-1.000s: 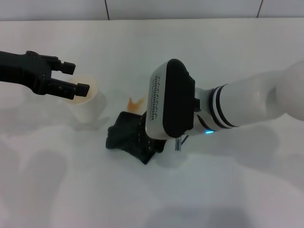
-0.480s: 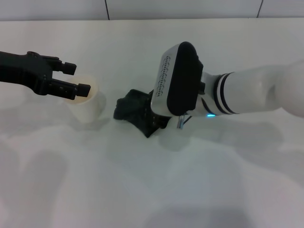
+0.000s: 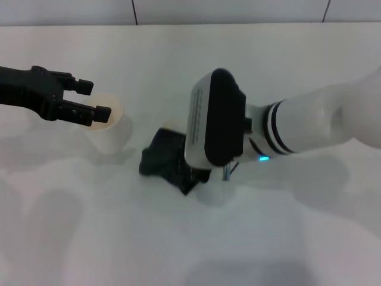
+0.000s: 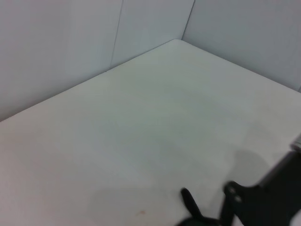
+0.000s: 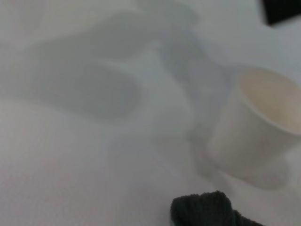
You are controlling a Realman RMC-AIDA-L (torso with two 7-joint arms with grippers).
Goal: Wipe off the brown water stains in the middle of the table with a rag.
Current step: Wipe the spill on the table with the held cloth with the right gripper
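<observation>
The counter is a broad, plain, glossy white top, and its far edge meets a pale panelled wall. A dark rag lies crumpled on it around the middle. A white cup with pale orange inside stands upright on the counter toward the left edge, near the rag but apart from it. Soft grey shadows spread across the near half of the surface.
</observation>
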